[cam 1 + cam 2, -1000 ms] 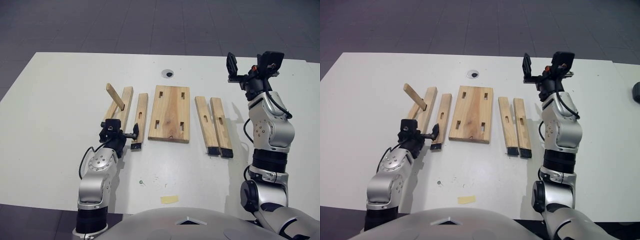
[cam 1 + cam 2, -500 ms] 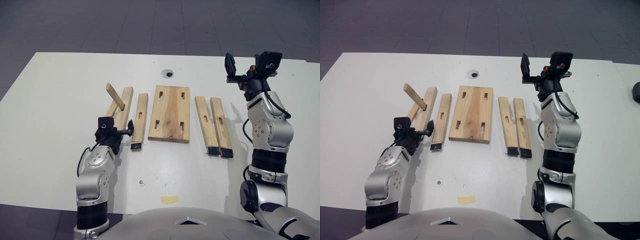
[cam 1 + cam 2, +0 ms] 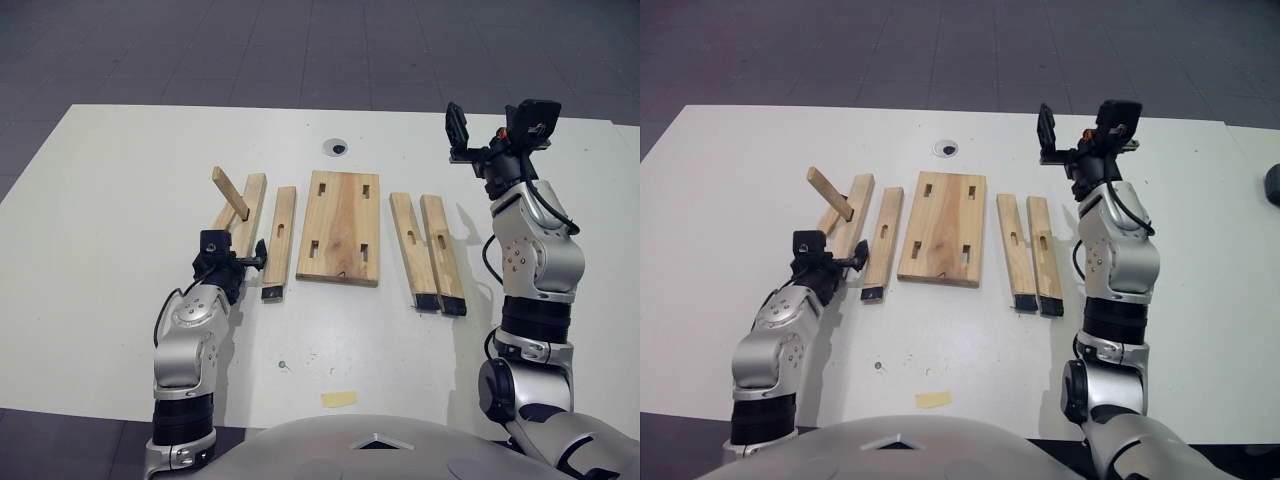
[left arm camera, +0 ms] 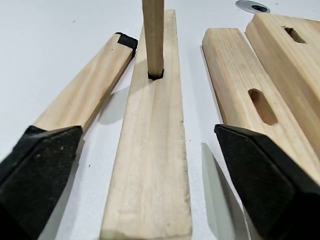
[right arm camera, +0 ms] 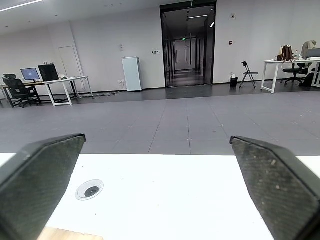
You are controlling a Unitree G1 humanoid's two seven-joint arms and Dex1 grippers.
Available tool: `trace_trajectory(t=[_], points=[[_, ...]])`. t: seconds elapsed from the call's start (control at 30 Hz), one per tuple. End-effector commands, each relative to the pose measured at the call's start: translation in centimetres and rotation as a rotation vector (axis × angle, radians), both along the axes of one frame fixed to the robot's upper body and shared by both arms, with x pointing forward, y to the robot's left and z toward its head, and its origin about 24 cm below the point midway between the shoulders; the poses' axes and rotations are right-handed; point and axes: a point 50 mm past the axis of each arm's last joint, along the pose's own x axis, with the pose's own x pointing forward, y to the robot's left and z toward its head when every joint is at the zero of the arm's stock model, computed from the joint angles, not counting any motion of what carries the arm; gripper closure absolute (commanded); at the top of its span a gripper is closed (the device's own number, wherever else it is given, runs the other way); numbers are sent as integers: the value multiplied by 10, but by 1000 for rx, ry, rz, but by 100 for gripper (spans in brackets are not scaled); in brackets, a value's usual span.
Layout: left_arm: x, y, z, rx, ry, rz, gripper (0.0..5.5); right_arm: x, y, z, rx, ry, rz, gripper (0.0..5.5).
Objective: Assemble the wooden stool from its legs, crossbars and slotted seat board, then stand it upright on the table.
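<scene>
Lying flat on the table [image 3: 110,220], the slotted seat board [image 3: 340,227] sits between legs [image 3: 410,248]; a crossbar [image 3: 229,192] stands in the far-left leg [image 3: 250,205]. At its near end the left gripper [image 3: 237,257] gapes wide; the right gripper [image 3: 492,125] hangs raised, jaws spread.

Both head cameras look forward and down from 6 o'clock over the whole table [image 3: 120,200], showing nearly the same scene. The left wrist camera sits low, close along a wooden leg [image 4: 150,150], facing 12 o'clock. The right wrist camera, raised at 1 o'clock, looks level into the room [image 5: 190,65]. All share the cable hole [image 3: 337,148].
</scene>
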Motion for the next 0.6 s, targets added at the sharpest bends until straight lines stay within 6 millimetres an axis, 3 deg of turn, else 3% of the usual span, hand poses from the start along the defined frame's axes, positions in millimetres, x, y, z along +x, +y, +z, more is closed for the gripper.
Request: trace_trajectory(t=[0.03,0.4,0.6], points=[[-1,4,-7,17,58,9,131,1,3,8,18,-28,16,10],[0,1,-11,23,80,-13,332,4,3,12,23,-38,21,10],[4,4,-6,70,15,-25,346,5,5,10,31,-23,30,10]])
